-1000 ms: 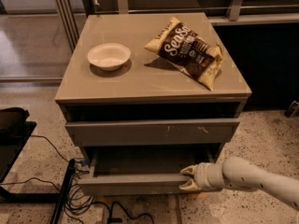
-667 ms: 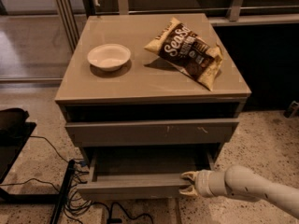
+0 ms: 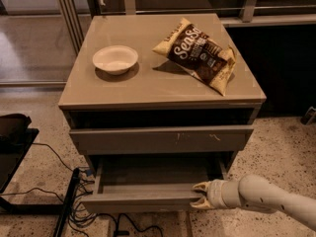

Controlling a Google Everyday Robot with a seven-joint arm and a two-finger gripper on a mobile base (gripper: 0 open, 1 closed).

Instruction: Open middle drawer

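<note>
The middle drawer [image 3: 140, 199] is a wide grey-brown drawer with a plain front, pulled well out of the cabinet so its empty inside [image 3: 153, 174] shows. My gripper [image 3: 199, 195] comes in from the lower right on a white arm. Its two pale fingers [image 3: 200, 186] are open at the right end of the drawer's front panel, one above and one below. The drawer above it [image 3: 160, 139], with white scratches on its front, is shut.
On the cabinet top [image 3: 148, 85] stand a white bowl [image 3: 115, 59] and a brown snack bag [image 3: 200, 54]. Black cables [image 3: 74, 191] and a dark stand [image 3: 12, 147] lie on the speckled floor at the left. A dark wall panel is at the right.
The middle drawer has slid further out towards the camera, with my gripper moving the same way at its right end.
</note>
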